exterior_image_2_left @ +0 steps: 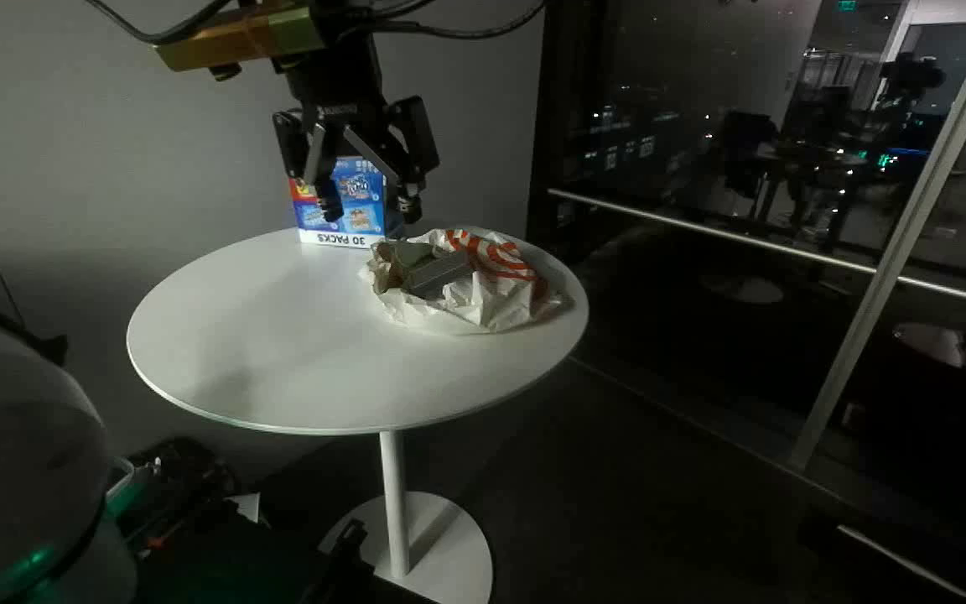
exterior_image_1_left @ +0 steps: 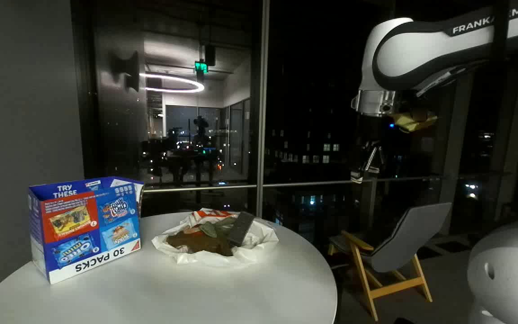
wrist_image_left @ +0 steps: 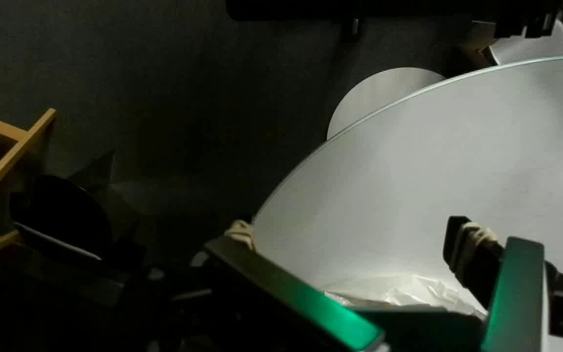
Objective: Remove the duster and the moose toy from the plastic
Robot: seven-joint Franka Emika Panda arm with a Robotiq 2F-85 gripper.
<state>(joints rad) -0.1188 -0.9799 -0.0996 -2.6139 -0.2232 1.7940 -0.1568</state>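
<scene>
In an exterior view, lower centre, a brown item [exterior_image_1_left: 196, 243] and dark block [exterior_image_1_left: 241, 228] lie on white plastic [exterior_image_1_left: 258, 245]. In an exterior view, upper left, my fingers [exterior_image_2_left: 329, 204] stand wide apart, empty. My wrist view shows plastic, bottom, right of centre.

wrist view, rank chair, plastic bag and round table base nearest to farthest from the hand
1. Plastic bag, bottom of the view, on the tabletop.
2. Round table base, below the tabletop, showing past its edge.
3. Chair, at the far left, partly in view.
</scene>
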